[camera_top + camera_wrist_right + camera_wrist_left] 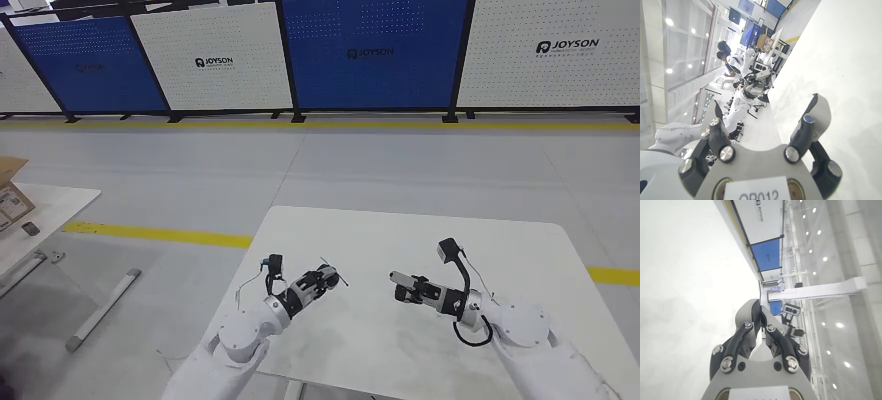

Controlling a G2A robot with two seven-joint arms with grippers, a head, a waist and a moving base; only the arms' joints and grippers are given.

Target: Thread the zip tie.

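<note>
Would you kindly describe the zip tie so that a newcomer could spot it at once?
Start at the white table. Above it, the zip tie is pinched in the left end effector, its end poking out beyond it. It is a thin black strip; the right end effector is open and empty.

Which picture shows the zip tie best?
Left wrist view: the zip tie sits close up, pinched in the left pincer. The top view shows a tiny sliver; the right wrist view, too small to tell.

white table (pixel 400 240), pegboard panels (pixel 375 50), yellow line (pixel 150 235)
</note>
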